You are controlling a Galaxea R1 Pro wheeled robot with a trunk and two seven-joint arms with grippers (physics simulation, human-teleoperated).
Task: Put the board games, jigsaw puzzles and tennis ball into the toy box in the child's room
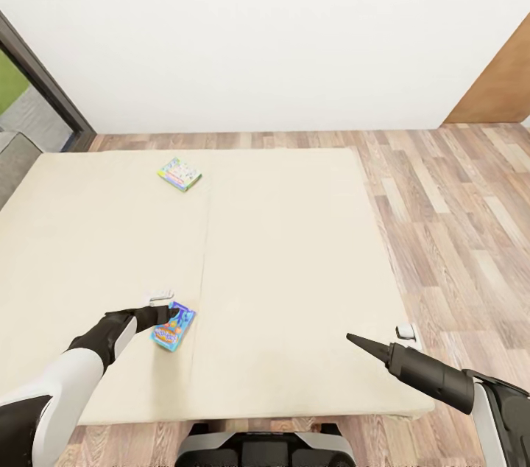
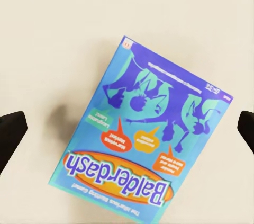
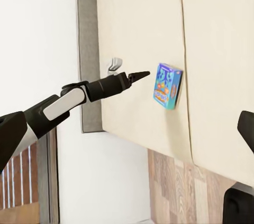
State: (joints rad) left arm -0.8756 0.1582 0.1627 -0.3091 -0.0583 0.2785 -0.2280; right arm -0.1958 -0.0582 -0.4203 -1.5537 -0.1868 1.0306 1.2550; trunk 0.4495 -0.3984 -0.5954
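Note:
Two board games lie on the bed [image 1: 294,246]. The blue one with purple figures [image 1: 174,327] is near the front, beside the seam between the two cream pads. The pale green colourful one [image 1: 179,174] lies further back. My left gripper [image 1: 174,314] hovers just over the blue board game [image 2: 143,139], open, with its fingers [image 2: 10,134] wide on either side and not touching it. The right wrist view shows this gripper [image 3: 144,75] a little short of the box [image 3: 168,86]. My right gripper [image 1: 353,339] is open above the bed's front right part, holding nothing.
Wood-plank floor [image 1: 456,216] runs along the bed's right side and behind it, up to a white wall. A dark-framed glass door [image 1: 44,95] stands at the back left and a brown panel [image 1: 500,84] at the back right. Small white fittings [image 1: 160,297] [image 1: 406,332] sit on my grippers.

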